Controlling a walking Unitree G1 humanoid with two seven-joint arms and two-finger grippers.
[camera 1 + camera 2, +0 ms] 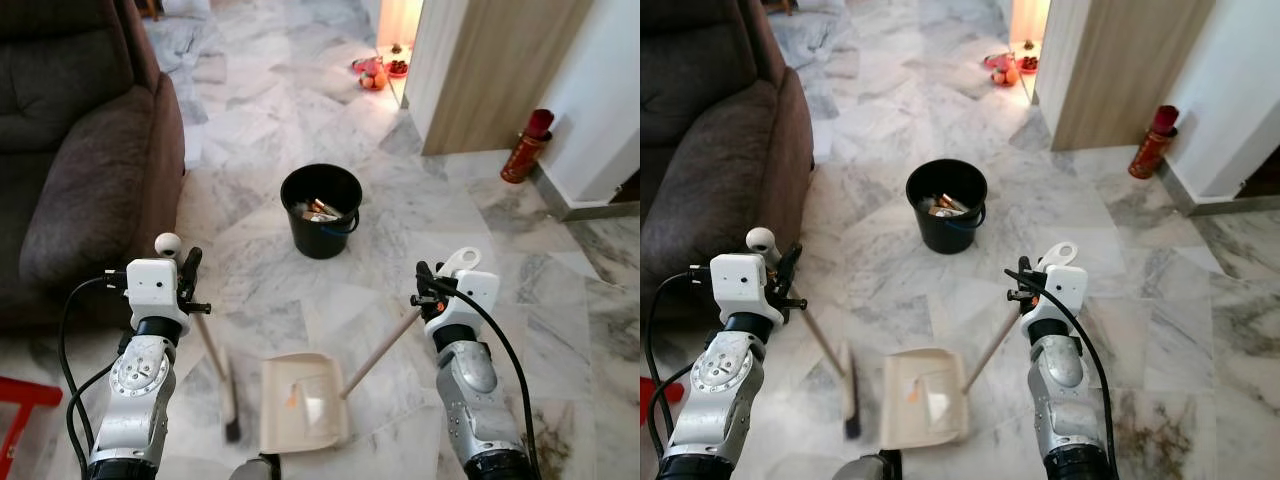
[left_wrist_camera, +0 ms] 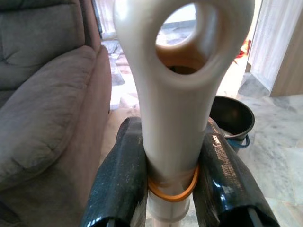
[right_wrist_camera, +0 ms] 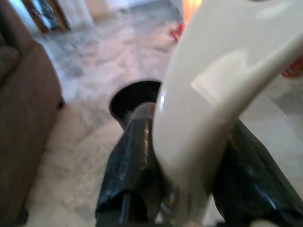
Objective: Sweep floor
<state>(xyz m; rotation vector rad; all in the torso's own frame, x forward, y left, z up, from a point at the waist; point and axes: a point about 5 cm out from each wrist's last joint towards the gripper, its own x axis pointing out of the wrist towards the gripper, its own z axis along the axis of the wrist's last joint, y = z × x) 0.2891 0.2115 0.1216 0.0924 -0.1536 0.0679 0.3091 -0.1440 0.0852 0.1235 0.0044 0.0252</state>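
With the left gripper (image 2: pixel 170 189) clamping the broom (image 1: pixel 215 365) and the right gripper (image 3: pixel 189 189) clamping the dustpan (image 1: pixel 300 400) handle, tilting the pan toward the black bucket (image 1: pixel 321 208) at 12 o'clock could spill its scraps.

Head stereo pair looking down at floor, wrist cameras close behind handles, all sharing the bucket (image 1: pixel 321 209)

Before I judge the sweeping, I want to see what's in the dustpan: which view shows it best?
The left eye view: the dustpan lies whole on the floor, an orange scrap and pale bits inside. The right eye view shows it too, a little further left. The right wrist view gives just its handle between the right gripper fingers.
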